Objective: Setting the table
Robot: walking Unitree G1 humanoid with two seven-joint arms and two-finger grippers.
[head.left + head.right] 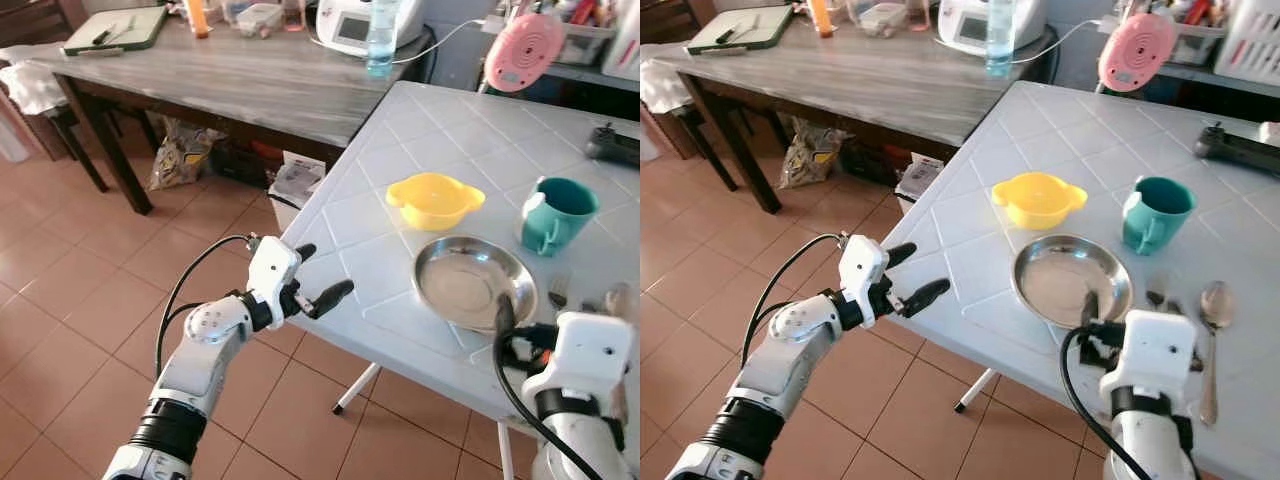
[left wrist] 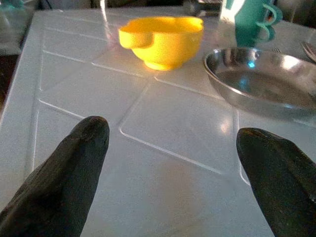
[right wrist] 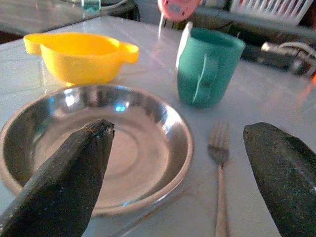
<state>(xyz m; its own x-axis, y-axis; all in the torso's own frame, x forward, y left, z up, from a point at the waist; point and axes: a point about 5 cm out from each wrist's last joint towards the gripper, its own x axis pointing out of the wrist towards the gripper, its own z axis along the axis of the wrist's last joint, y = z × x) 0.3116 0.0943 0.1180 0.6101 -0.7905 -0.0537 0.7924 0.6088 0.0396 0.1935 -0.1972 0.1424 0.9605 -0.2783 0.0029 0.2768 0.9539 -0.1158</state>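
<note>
The left hand (image 1: 908, 274) is released, fingers spread, at the white counter's (image 1: 1060, 140) corner. On the counter: yellow bowl (image 1: 1037, 198), steel plate (image 1: 1065, 275), teal mug (image 1: 1154, 213), fork (image 3: 218, 163), spoon (image 1: 1212, 330). The right hand (image 3: 180, 173) is released, hovering between plate and fork.

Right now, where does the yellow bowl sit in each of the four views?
Left eye: yellow bowl right of centre, beyond the steel plate.
Right eye: bowl right of centre, beyond the plate.
Left wrist: bowl ahead of the open left gripper.
Right wrist: bowl past the plate.
Shared landmark: teal mug.
</note>
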